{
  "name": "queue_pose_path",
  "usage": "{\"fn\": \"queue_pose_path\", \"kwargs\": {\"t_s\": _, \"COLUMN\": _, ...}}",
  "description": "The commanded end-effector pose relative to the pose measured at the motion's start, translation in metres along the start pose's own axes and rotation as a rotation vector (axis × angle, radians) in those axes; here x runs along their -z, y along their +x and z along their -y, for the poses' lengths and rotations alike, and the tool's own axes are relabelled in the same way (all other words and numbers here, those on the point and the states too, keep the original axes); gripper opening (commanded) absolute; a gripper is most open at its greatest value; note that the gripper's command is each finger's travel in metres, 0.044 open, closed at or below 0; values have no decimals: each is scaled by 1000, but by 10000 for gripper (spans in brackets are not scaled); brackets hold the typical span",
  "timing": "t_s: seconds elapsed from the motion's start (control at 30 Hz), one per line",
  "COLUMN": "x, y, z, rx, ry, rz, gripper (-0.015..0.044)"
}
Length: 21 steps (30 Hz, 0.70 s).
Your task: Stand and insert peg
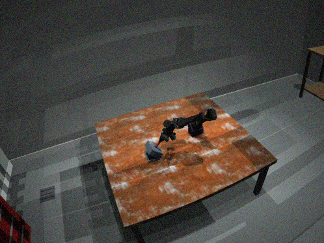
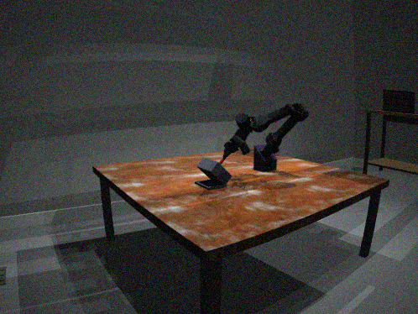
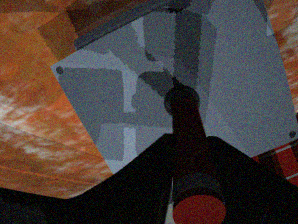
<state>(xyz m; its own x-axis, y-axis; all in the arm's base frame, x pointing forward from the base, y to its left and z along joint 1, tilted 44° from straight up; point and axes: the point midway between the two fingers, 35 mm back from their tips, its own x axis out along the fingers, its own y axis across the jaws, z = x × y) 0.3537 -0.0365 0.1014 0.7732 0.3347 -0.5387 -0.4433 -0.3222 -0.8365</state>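
Our jaws (image 1: 159,143) (image 2: 223,158) are clenched on the red peg (image 1: 157,144) (image 2: 222,160) (image 3: 187,127), its far end at the panel's hole (image 3: 182,100). The panel (image 1: 153,149) (image 2: 215,169) (image 3: 245,85) sits well inside the desk's (image 1: 195,185) (image 2: 269,218) (image 3: 25,150) left edge.

In the wrist view, the far end of the red peg (image 3: 190,130) is over the hole (image 3: 195,95) of the sloped panel (image 3: 245,100), so the depth inside is hidden. Beside the peg, the fingers are cut by the lower edge. In both wider views, the peg (image 1: 157,144) (image 2: 222,160) is too small for its band to be seen.
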Motion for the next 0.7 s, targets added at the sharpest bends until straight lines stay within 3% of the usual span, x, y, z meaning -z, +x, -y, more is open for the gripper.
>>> {"fn": "queue_pose_path", "kwargs": {"t_s": 0.0, "x": 0, "y": 2, "z": -1, "rx": -1, "ry": 2, "rz": 0, "gripper": 0}}
{"fn": "queue_pose_path", "kwargs": {"t_s": 0.67, "x": 1, "y": 14, "z": -2, "rx": 0, "ry": 1, "rz": 0, "gripper": 0}}
